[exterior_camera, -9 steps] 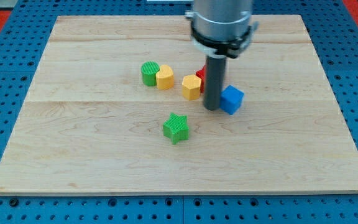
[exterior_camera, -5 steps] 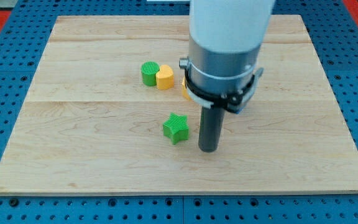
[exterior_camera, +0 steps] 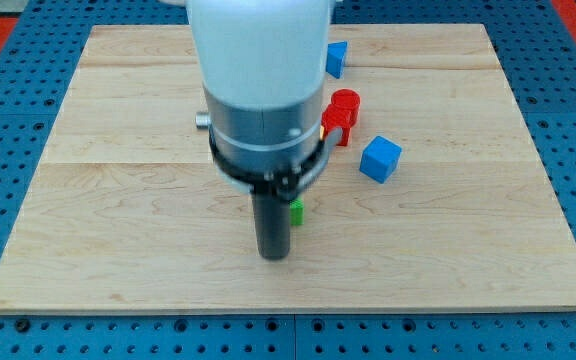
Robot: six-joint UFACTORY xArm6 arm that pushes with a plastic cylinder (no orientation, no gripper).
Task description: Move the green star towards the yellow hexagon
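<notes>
Green is nearly gone from sight: only a sliver of the green star [exterior_camera: 296,211] shows, just right of the rod, roughly mid-board and a little toward the bottom edge. The arm's housing hides the rest of it.

Change since the two earlier frames: the rod was first up among the cluster beside the blue cube, then came down to the star's right. Now my tip [exterior_camera: 273,254] sits below the star, toward the bottom edge and slightly left of the visible sliver. We cannot tell whether rod and star are touching; they are at least just beside each other. The star itself appears to lie about where it lay before.

The yellow hexagon is not visible now; the arm covers the area above the star where it sat earlier, along with the other yellow and green blocks. Still in view: a red cylinder and a red star close together, a blue cube [exterior_camera: 379,159] to their lower right, and a second blue block [exterior_camera: 336,58] near the top edge of the wooden board [exterior_camera: 488,230].

There are no jaws on this rig, only the bare rod, so nothing is spread or pinching.

Our reading: the tip has been brought round behind the star, on the side away from the hexagon. A push toward the top edge, slightly right, looks like the next step. Risk: an off-centre contact could spin the star aside.
</notes>
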